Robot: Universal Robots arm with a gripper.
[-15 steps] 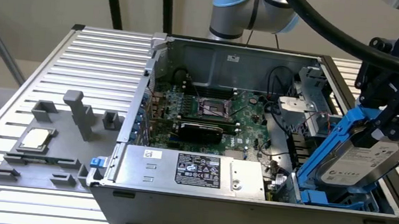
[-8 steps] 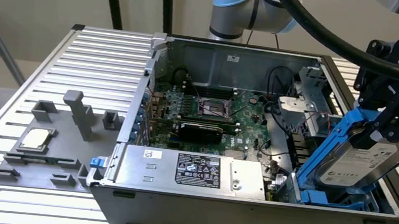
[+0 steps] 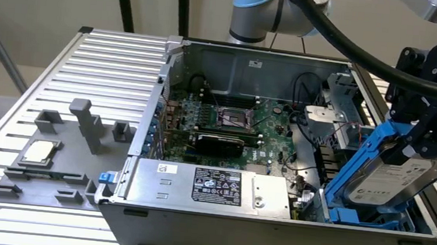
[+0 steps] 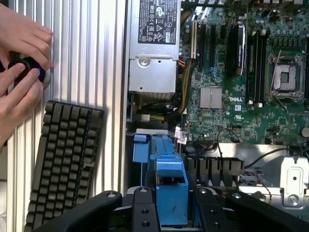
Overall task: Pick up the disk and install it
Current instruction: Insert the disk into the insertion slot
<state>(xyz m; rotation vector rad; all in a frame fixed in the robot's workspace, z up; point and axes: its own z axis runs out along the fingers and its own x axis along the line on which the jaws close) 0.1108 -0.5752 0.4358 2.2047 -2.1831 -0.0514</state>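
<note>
- Because the disk (image 3: pixel 386 183) is a metal box in a blue plastic frame (image 3: pixel 362 160), I think it is heavy for its size, hard and stiff. It would not like a bump or a drop.
- Its silver face looks smooth and may slip, so the blue frame seems the better place to hold. The frame is thin plastic, and I think it could bend if it is squeezed too hard.
- The disk hangs tilted over the drive slot at the near corner of the computer case (image 3: pixel 272 238), on the exterior view's right. Its low end is close to a blue bracket (image 3: pixel 367 219) in that slot; I cannot tell if they touch.
- The gripper (image 3: pixel 415 151) is closed on the disk at its high end. In the wrist view its black fingers (image 4: pixel 140 212) sit on both sides of the blue frame.
- Beside the slot, along the near edge of the case, lies the grey power box (image 3: pixel 206 186). Behind it is the green board (image 3: pixel 227 120), with loose wires that the disk could catch on.
- The case stands on a ribbed metal table (image 3: pixel 122 56). A grey tray (image 3: pixel 49 185) with a small square chip (image 3: pixel 38 152) sits near the table's edge on the exterior view's left.
- In the wrist view a keyboard (image 4: pixel 63 159) lies on the table beside the case, and a person's hands (image 4: pixel 14 101) hold a small round knob (image 4: pixel 26 67).
</note>
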